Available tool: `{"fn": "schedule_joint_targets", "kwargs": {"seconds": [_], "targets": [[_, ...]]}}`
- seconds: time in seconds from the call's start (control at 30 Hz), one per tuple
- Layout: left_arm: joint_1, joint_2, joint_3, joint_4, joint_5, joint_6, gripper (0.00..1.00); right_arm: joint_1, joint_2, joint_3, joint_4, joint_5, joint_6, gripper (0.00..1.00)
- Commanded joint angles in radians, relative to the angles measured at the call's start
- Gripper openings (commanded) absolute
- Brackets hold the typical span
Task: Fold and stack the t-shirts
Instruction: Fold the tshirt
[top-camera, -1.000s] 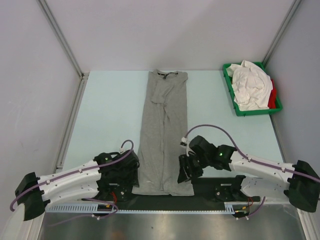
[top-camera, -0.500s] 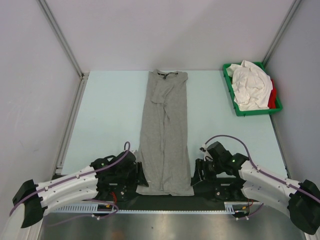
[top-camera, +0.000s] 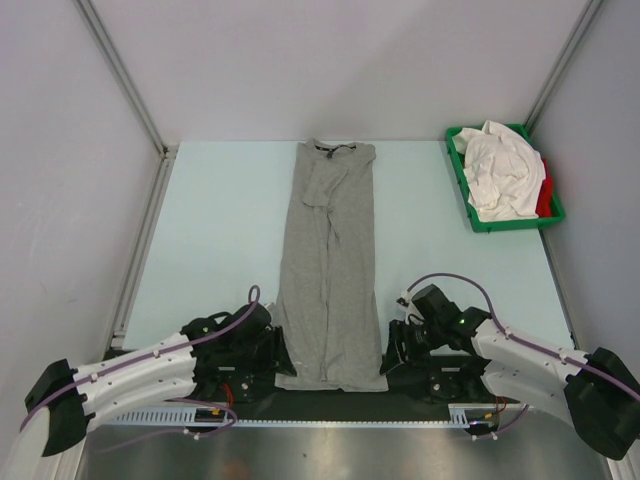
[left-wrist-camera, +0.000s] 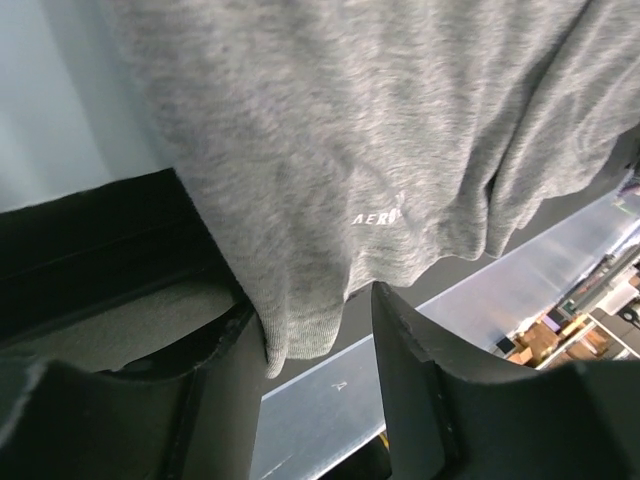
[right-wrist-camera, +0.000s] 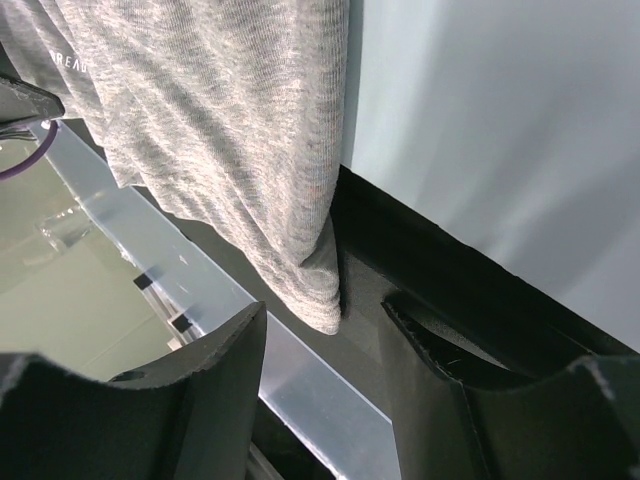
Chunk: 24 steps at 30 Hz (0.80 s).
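The heather grey t-shirt (top-camera: 328, 270) lies folded into a long narrow strip down the table's middle, its dark neck label at the far end. My left gripper (top-camera: 276, 358) sits low at the strip's near left hem corner. In the left wrist view that gripper (left-wrist-camera: 318, 385) is open, and the grey hem (left-wrist-camera: 300, 330) hangs between the jaws against the left finger (left-wrist-camera: 225, 390). My right gripper (top-camera: 397, 350) sits at the near right corner. The right wrist view shows it (right-wrist-camera: 325, 375) open, the hem corner (right-wrist-camera: 318, 295) just ahead of the gap. More t-shirts, white (top-camera: 500, 170) and red (top-camera: 545, 196), lie in a tray.
The green plastic tray (top-camera: 497, 227) stands at the far right corner of the table. A black strip (top-camera: 410, 372) and a metal rail (top-camera: 330, 418) run along the near edge under the shirt's hem. Grey walls close in the sides and back.
My right gripper has come off the shirt's lower right edge, moving right and nearer to the table's front. My left gripper has edged right toward the hem corner. The shirt's near hem shifted slightly.
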<state>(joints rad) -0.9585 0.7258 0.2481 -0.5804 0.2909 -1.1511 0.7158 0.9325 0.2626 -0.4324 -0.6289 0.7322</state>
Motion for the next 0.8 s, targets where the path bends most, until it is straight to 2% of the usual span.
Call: {"fn": "schedule_joint_targets", "kwargs": {"seconds": [0.0,0.2,0.4,0.53,0.77], "targets": [[0.006,0.027,0.023,-0.154,-0.085,0.039,0.51,0.004,0.000,-0.010,0.009,-0.009,-0.019,0.54],[0.006,0.060,0.046,-0.176,-0.105,0.056,0.51,0.008,0.008,-0.028,0.035,-0.011,-0.004,0.55],[0.006,0.047,0.034,-0.176,-0.110,0.053,0.44,0.054,0.031,-0.037,0.053,0.017,0.032,0.54],[0.006,0.015,0.026,-0.157,-0.116,0.031,0.29,0.092,0.038,-0.049,0.093,0.024,0.073,0.54],[0.006,0.003,0.017,-0.156,-0.114,0.025,0.21,0.125,0.092,-0.039,0.115,0.096,0.104,0.50]]}}
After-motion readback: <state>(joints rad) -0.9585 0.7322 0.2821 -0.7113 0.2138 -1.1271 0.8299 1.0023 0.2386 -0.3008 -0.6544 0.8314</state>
